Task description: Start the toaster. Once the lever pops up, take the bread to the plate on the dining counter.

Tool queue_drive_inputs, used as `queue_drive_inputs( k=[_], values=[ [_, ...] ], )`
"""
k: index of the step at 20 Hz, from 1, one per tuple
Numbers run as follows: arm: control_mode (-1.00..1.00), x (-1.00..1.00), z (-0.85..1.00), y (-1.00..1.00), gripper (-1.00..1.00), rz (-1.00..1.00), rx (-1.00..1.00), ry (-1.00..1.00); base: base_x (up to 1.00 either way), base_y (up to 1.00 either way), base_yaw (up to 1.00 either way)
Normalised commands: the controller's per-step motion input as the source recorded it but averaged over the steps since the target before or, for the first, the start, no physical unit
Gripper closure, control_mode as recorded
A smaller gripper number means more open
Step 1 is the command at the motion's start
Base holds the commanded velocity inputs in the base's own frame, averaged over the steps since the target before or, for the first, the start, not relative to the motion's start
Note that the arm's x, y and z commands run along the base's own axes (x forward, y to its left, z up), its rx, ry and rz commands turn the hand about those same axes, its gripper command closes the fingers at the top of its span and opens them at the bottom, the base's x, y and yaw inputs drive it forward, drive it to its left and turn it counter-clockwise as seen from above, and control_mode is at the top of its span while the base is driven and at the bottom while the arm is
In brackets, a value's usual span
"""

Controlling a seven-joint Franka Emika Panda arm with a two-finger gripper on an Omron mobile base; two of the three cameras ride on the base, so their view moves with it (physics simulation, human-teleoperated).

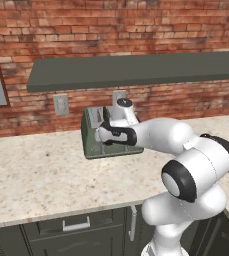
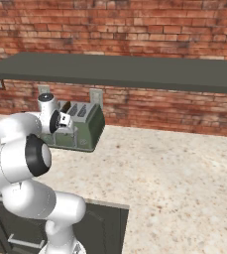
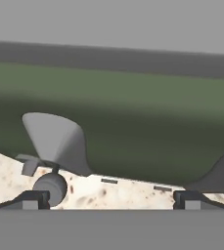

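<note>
Hand (image 3: 111, 199) sits close against the front face of the toaster (image 1: 93, 131), fingers spread wide apart, nothing between them. Toaster: boxy, sage-green, matte, slots on top; it stands on the worktop (image 1: 41, 175) at the back, just in front of the brick wall (image 1: 86, 30). One silver lever (image 3: 55, 141), flared and smooth, shows near the toaster's lower edge, above a small round knob (image 3: 49, 188). Worktop is beige speckled stone. A dark grey flat shelf (image 1: 136, 70) hangs above the toaster; two pale outlet plates (image 1: 61, 104) sit on the wall behind it. Dark cabinet fronts (image 1: 61, 230) lie below the worktop.
</note>
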Motion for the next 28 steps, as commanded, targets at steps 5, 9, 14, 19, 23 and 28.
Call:
queue_drive_inputs(
  k=[5, 9, 14, 19, 23, 28],
  values=[
    [-1.0, 0.0, -0.12, 0.0, -1.0, 0.0, 0.0, -0.02, 0.0, 0.0, 0.0],
    [-1.0, 0.0, -0.13, 0.0, -1.0, 0.0, 0.0, -0.02, 0.0, 0.0, 0.0],
    [-1.0, 0.0, -0.17, 0.0, -1.0, 0.0, 0.0, -0.03, 0.0, 0.0, 0.0],
    [-1.0, 0.0, -0.16, 0.0, -1.0, 0.0, 0.0, -0.02, 0.0, 0.0, 0.0],
    [-1.0, 0.0, -0.16, 0.0, -1.0, 0.0, 0.0, 0.0, 0.0, 0.0, 0.0],
    [-1.0, 0.0, -0.16, 0.0, -1.0, 0.0, 0.0, 0.0, 0.0, 0.0, 0.0]
  ],
)
